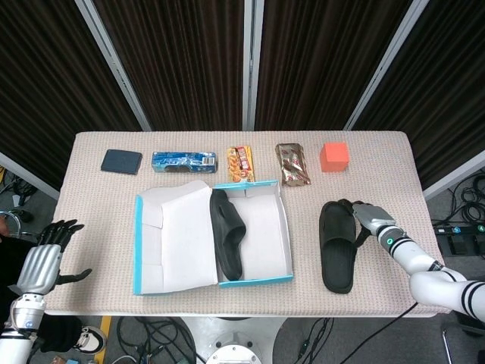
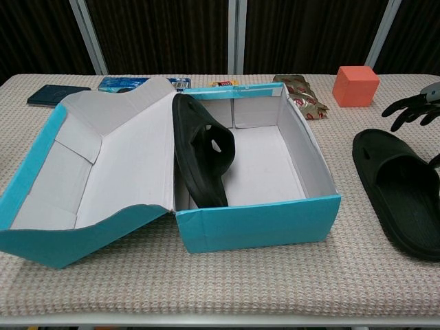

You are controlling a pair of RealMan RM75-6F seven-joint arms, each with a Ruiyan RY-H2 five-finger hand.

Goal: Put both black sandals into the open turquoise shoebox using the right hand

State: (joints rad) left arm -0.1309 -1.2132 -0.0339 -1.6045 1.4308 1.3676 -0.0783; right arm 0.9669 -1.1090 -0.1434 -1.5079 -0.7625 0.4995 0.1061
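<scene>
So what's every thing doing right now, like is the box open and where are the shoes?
turquoise shoebox: open, lid folded out to its left.
sandal in the box: standing on its edge against the box's left wall.
second sandal: flat on the table, outside the box.
right hand: open, at the second sandal's edge.
left hand: open, holding nothing.
</scene>
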